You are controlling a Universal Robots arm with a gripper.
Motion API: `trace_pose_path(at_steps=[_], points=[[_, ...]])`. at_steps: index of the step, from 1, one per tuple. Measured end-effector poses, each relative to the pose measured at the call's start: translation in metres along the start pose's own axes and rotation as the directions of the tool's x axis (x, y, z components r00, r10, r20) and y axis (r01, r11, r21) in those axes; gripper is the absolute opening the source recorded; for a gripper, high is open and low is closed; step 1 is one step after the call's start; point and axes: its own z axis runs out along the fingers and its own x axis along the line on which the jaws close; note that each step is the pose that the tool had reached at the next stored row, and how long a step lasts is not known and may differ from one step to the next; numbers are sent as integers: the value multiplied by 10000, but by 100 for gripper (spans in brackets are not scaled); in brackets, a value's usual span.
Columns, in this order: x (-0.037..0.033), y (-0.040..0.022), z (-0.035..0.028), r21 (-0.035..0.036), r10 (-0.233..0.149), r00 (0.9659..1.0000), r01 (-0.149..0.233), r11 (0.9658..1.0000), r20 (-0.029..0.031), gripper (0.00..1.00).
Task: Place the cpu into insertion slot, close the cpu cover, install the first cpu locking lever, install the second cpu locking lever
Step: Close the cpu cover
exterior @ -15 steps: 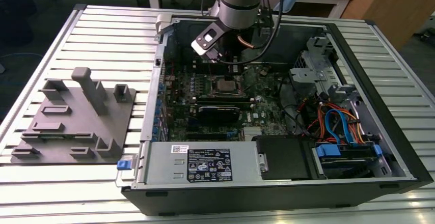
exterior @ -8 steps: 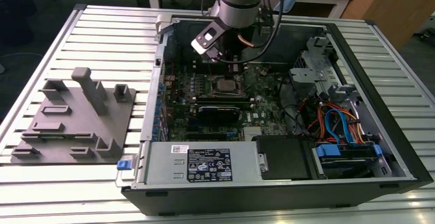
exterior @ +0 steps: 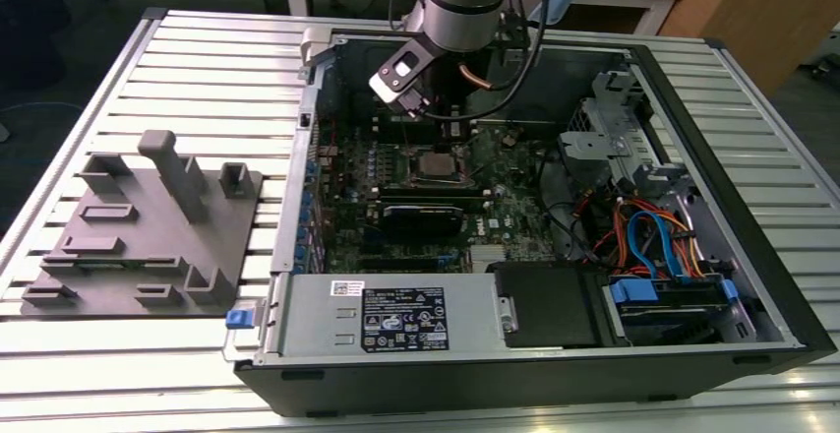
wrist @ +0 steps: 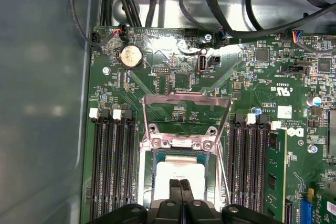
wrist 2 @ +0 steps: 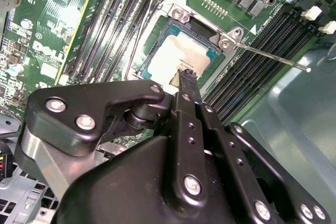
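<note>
- The black two-finger claw (wrist 2: pixel 186 75) had its fingertips pressed together with nothing between them.
- The small flat square silver-grey metal cpu (wrist 2: pixel 176 53) lay flat inside the dark square insertion slot (wrist 2: pixel 148 51) with the silvery rim, on the green circuit board (wrist: pixel 173 77).
- The claw tips hung right over the cpu's near edge in both wrist views. I cannot tell whether they touched it.
- The thin silvery square-frame cpu cover (wrist: pixel 186 96) stood raised on its hinge side beyond the cpu from the claw. The cpu top was bare.
- A thin silvery lever rod (wrist 2: pixel 270 57) stuck out sideways from a corner of the slot, unlatched.
- In the exterior view, the grey arm (exterior: pixel 459 0) reached down into the open black computer case (exterior: pixel 768 256) on the white slatted surface (exterior: pixel 197 69).
- A grey moulded fixture (exterior: pixel 145 226) sat on the surface at the exterior view's left, well apart from the claw.
</note>
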Motion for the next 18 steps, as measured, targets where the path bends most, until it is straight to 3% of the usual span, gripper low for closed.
trace_pose_path(at_steps=[18], points=[[2, 1, -51, -1, 1, 10000, -1, 10000, -1, 10]])
